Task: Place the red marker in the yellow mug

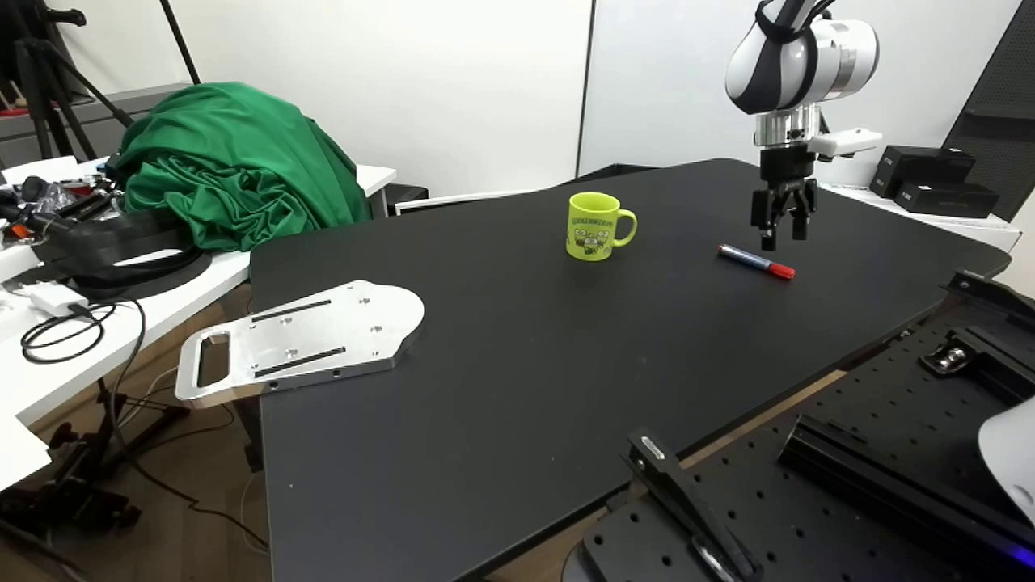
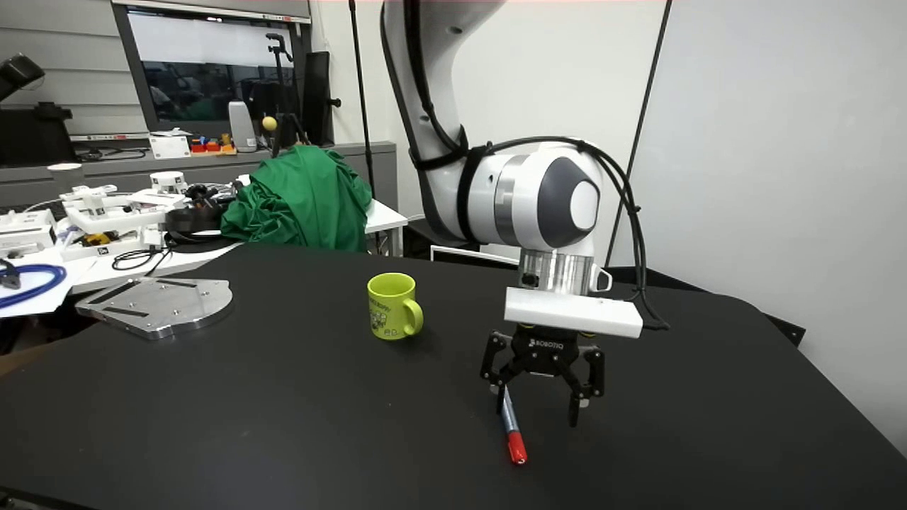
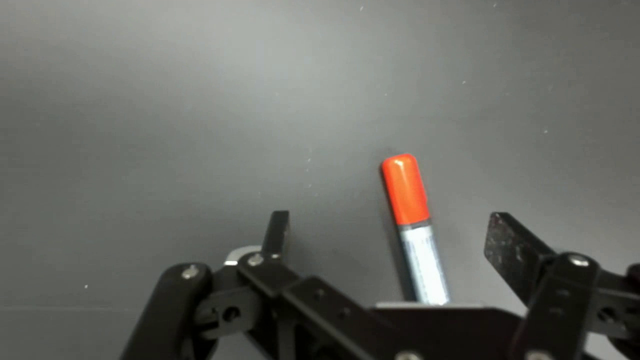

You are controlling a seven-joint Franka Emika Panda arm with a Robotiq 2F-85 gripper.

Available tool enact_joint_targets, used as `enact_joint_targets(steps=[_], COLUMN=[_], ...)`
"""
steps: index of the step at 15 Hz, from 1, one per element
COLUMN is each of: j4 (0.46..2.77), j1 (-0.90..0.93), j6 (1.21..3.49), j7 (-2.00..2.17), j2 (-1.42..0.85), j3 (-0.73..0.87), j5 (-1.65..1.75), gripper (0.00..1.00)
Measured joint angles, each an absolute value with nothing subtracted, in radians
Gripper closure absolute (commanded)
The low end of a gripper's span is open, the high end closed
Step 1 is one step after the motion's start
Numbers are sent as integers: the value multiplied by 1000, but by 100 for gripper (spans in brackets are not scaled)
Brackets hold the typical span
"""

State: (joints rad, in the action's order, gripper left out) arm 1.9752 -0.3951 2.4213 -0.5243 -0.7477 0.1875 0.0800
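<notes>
Tool (image 2: 536, 416) spread wide, nothing held, raised near marker (image 3: 415, 230); off-centre descent, I'd worry, could clip it, rolling it toward worktop (image 1: 517, 364) edge.

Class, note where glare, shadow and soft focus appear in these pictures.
Wrist view: pale glare on the smooth dark tabletop, a shadow along the left edge of the red-capped, pale-barrelled marker, its print too soft to read; in an exterior view, the flat silver metal plate gleams nearly white.
</notes>
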Motion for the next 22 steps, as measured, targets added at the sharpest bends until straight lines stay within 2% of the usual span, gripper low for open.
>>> enact_joint_targets(steps=[5, 6, 8, 17, 18, 19, 22], j4=[1895, 1881, 1858, 1806, 1799, 1793, 1767], j1=[-391, -390, -385, -357, -355, -353, -350], j6=[2481, 2486, 2491, 2460, 2455, 2451, 2421], j7=[-523, -523, -523, -482, -464, -445, -384], j2=[-837, -852, -878, -883, -883, -883, -883], j3=[169, 163, 154, 152, 154, 155, 161], j5=[115, 119, 120, 139, 139, 138, 132], gripper=[0, 25, 33, 97, 99, 95, 95])
